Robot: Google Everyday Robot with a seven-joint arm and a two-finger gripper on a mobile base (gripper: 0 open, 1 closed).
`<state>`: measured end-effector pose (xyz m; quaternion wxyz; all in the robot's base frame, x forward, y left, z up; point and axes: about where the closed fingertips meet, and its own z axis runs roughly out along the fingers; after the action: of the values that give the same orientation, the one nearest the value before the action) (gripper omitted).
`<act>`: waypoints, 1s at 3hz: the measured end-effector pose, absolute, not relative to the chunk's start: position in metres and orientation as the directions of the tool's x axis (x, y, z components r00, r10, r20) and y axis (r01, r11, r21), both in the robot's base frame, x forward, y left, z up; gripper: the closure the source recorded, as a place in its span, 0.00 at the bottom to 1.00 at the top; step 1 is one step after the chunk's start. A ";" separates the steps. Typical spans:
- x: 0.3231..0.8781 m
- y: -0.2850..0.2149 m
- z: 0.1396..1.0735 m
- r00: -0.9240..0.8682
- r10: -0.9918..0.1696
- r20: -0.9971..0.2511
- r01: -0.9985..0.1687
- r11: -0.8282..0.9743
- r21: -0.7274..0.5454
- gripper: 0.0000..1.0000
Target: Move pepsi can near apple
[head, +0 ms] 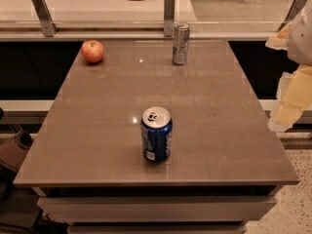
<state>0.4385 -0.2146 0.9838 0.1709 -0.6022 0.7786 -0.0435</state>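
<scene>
The pepsi can (156, 134) stands upright on the grey-brown table (97, 126), near the middle of its front half; it is dark blue with a silver top and a white label patch. The apple (92, 51) is red with a yellowish blush and sits at the table's far left corner, well away from the can. My gripper (288, 97) is a cream-coloured shape at the right edge of the view, off the table's right side, raised and apart from the can. It holds nothing that I can see.
A taller slim silver-grey can (181, 44) stands upright at the far edge of the table, right of centre. Behind the table runs a low railing with metal posts (168, 13). Dark objects (14, 150) lie on the floor at the left.
</scene>
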 end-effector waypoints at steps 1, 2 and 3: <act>0.438 -0.215 0.984 -0.216 -0.953 -0.214 -0.923 0.271 -0.274 0.00; 0.438 -0.213 0.983 -0.203 -0.944 -0.260 -0.925 0.272 -0.266 0.00; 0.434 -0.212 0.969 -0.172 -0.915 -0.364 -0.930 0.272 -0.245 0.00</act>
<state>0.4343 -0.2118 0.9692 0.2245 -0.6030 0.7653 0.0167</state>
